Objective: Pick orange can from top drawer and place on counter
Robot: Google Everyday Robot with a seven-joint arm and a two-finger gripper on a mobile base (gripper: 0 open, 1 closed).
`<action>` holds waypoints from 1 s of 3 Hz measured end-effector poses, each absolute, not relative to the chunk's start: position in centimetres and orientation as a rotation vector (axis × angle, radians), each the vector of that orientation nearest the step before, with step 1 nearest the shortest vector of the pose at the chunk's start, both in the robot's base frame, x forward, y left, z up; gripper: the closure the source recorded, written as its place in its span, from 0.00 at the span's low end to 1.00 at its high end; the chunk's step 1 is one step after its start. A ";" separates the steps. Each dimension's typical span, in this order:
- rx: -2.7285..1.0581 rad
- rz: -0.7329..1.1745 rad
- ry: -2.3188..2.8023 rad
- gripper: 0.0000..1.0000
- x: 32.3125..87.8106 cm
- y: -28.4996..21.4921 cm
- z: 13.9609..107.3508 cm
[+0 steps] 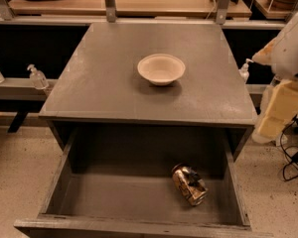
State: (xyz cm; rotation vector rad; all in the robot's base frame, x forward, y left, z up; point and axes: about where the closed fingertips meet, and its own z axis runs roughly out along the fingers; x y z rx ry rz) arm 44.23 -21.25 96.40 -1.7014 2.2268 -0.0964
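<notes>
At far left, a clear pump bottle (37, 77), upright on a pale rail, near the counter's left edge but apart from it. Below, speckled floor (15, 167).

Next, the counter (99, 83): flat grey top, scuffed along the front edge. Carries a cream bowl (161, 69), upright, a little right of centre and toward the front, well clear of every edge.

Under the front edge, the top drawer (57, 182), pulled open toward the camera, grey inside, worn along the front lip. Inside, the orange can (189, 184): lying on its side on the drawer floor, in the right front part, near the right wall but not touching it. Dented, orange-brown with dark print, one shiny end turned toward the drawer's front.

Further right, a second small pump bottle (245, 69), just past the counter's right edge.

At the right border, the white arm (290, 48) and, below it, a cream-yellow block, probably the gripper (280, 108), blurred and partly cut off. Hangs beside the counter's right front corner, over the floor, outside the drawer and well apart from the can. Wide or narrow: cannot tell. Beneath, dark cables (293, 165) on the floor.
</notes>
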 end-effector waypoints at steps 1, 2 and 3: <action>-1.694 -0.062 2.233 0.00 44.3 -19.6 91.7; -1.807 -0.086 2.155 0.00 44.1 -15.5 84.9; -1.806 -0.084 2.167 0.00 44.1 -15.8 84.7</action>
